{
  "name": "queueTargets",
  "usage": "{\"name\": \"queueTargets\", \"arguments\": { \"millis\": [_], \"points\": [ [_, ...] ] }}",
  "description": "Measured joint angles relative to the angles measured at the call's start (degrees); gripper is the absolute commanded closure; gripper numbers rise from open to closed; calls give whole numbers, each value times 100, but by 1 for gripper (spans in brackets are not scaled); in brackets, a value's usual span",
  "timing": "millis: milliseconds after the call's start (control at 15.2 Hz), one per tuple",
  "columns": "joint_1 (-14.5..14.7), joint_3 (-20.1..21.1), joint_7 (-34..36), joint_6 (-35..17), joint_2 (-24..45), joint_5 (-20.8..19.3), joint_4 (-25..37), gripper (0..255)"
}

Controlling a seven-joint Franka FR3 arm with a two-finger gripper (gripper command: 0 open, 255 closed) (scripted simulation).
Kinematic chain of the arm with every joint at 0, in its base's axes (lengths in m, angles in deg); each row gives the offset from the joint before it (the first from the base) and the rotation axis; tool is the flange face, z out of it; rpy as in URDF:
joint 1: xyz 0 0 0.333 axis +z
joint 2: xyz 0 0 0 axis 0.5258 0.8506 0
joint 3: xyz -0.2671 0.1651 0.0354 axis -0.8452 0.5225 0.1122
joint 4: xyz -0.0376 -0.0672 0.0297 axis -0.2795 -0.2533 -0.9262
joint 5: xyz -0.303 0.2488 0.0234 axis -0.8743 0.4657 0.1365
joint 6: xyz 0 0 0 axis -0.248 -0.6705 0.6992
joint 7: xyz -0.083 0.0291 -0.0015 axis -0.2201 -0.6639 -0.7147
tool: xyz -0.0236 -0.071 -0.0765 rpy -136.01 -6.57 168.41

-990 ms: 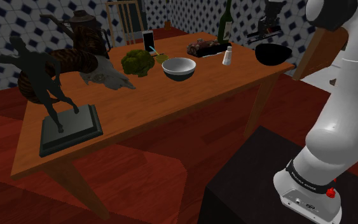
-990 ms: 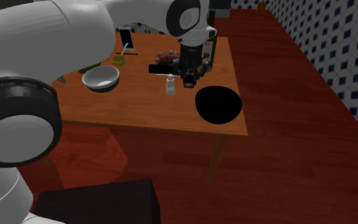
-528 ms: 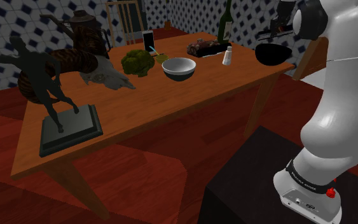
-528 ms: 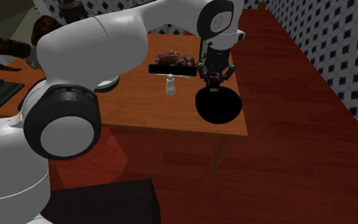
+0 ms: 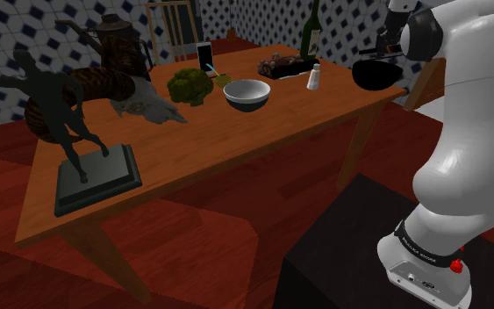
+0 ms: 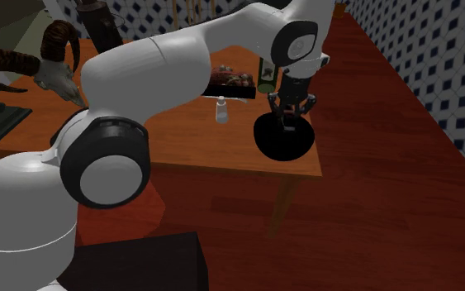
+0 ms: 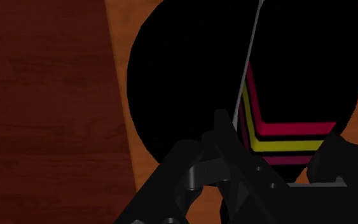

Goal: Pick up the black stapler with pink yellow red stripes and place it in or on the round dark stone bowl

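In the shoulder view, a dark statue of a figure [image 5: 82, 162] stands at the left end of the wooden desk [image 5: 262, 132]. To its right there is a horned skull [image 5: 144, 104], then a green leafy thing [image 5: 189, 86] and a pale bowl [image 5: 247, 94]. Further right stand a small white bottle [image 5: 313, 77] and, behind it, a green bottle [image 5: 311, 35]. The round black bowl [image 5: 376, 75] sits at the right corner of the desk.

The pincer [image 6: 291, 121] hangs directly above this bowl and points down into it. In the wrist view its fingers [image 7: 199, 175] stand narrow and hold the stapler [image 7: 285, 137] between them. The stapler is black, with red, yellow and pink stripes that bend in a corner on its side. Its long axis goes away from the fingers: a thin grey edge of it runs from between them far across the black inside of the bowl. So the stapler sits in the pincer, over the opening of the bowl. I cannot tell if it touches the bowl, because black lies on black there.
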Motion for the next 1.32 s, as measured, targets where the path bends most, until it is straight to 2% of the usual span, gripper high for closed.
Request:
{"name": "queueTargets", "arguments": {
  "millis": [396, 792, 858, 1320],
  "points": [
    [173, -18, -43, -500, -124, -40, -647, 255],
    [178, -16, -50, -554, -117, -36, -693, 255],
    [178, -16, -50, -554, -117, -36, -693, 0],
    [151, -14, -36, -451, -101, -33, -566, 0]
  ]
}}
